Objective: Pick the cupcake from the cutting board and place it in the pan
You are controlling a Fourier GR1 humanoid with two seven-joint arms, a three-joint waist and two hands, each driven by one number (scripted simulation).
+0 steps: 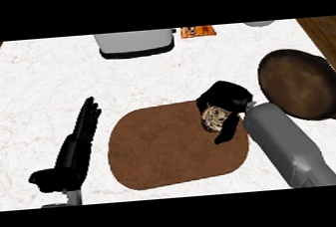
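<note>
Right hand (225, 101) at the board's (166, 150) far right corner, fingers and thumb curled round the cupcake (215, 118), which sits over that corner. Pan (301, 82) lies near the counter's (44, 95) right edge, just beside the board, handle toward the near edge. Left hand (74, 148) rests open left of the board, fingers straight. Toaster (136, 42) at the far edge.

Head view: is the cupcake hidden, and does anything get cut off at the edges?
Head view: the right hand curls its fingers round the cupcake, covering much of it; the toaster and orange item are cropped at the top; the pan handle runs off the right edge.
</note>
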